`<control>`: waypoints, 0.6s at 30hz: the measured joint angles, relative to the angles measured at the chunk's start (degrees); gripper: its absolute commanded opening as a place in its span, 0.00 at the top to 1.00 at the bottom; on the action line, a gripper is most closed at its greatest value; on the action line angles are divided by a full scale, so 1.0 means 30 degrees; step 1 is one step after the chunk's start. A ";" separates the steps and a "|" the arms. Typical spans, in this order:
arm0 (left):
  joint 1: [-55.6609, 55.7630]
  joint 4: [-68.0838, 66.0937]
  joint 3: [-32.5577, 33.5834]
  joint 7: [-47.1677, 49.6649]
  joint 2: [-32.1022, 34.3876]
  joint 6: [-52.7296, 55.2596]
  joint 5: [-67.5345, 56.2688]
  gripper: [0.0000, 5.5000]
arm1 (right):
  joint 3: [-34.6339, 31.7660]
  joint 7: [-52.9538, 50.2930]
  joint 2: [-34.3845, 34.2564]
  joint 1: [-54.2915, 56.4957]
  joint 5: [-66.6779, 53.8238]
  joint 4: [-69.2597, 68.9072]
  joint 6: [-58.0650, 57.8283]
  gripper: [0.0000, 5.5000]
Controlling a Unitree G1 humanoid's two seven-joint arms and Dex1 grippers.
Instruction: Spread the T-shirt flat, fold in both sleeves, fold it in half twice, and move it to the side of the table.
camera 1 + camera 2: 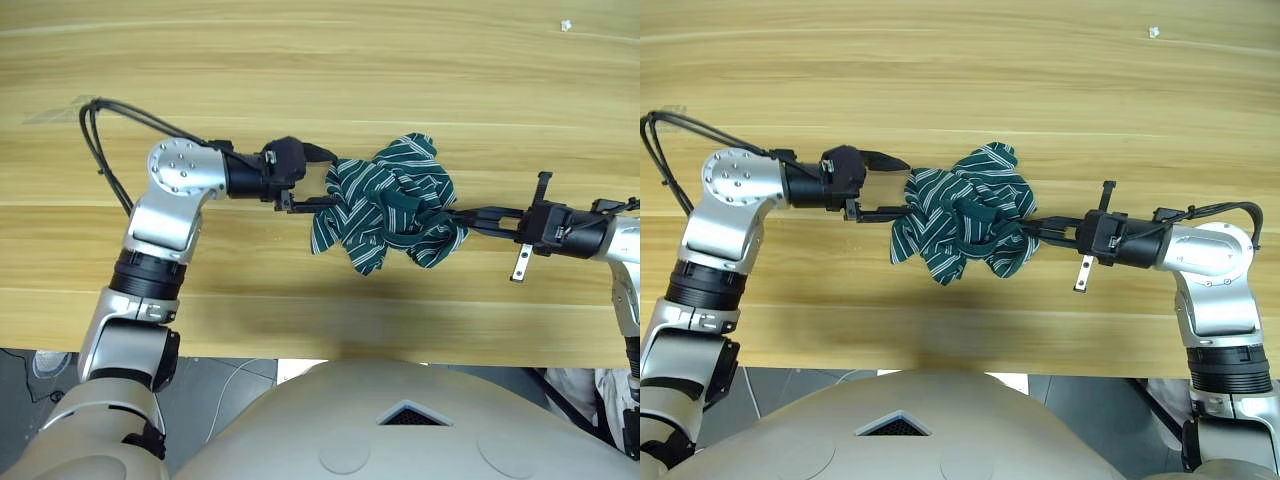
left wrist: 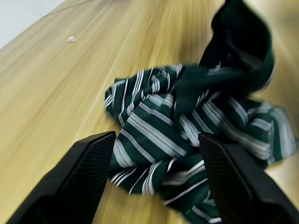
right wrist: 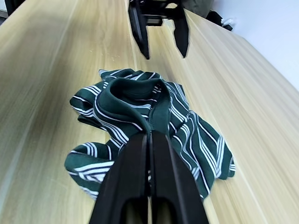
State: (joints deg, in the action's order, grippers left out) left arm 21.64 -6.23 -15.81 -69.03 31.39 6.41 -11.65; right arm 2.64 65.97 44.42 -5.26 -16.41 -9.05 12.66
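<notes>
A dark green T-shirt [image 1: 385,205] with white stripes lies crumpled in a heap at the middle of the wooden table [image 1: 300,60]. My left gripper [image 1: 333,182] is open at the heap's left edge, its fingers still short of the nearest folds [image 2: 149,140]. From the opposite side my right gripper [image 1: 455,215] is shut on a dark hemmed fold of the T-shirt [image 3: 140,100], low over the tabletop. The right wrist view looks across the heap to the left gripper [image 3: 159,44], its fingers spread apart.
A small white scrap [image 1: 566,25] lies far back on the right. Black cables [image 1: 100,130] loop beside my left arm. Bare wood surrounds the heap on every side, and the table's front edge [image 1: 300,345] runs close to me.
</notes>
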 measured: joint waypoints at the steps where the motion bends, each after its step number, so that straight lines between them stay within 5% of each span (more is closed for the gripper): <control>1: 0.0256 -0.0210 -0.0060 -0.0111 -0.0133 0.0168 -0.0021 0.40 | 0.0055 -0.0012 -0.0048 0.0046 0.0088 0.0033 0.0022 1.00; 10: 0.1656 -0.2506 -0.1487 0.0231 -0.2249 -0.0199 0.1010 0.40 | 0.0667 -0.0043 -0.0354 0.0602 0.0484 0.0497 0.0221 1.00; 18: 0.1209 -0.1929 -0.2214 -0.0683 -0.1880 -0.0003 0.1548 0.46 | 0.0665 -0.0057 -0.0352 0.0740 0.0498 0.1089 0.0384 1.00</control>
State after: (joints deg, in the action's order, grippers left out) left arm 25.27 -12.02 -22.45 -71.08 25.75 6.40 -7.00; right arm 4.63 65.80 43.36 -3.04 -14.92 -5.78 13.81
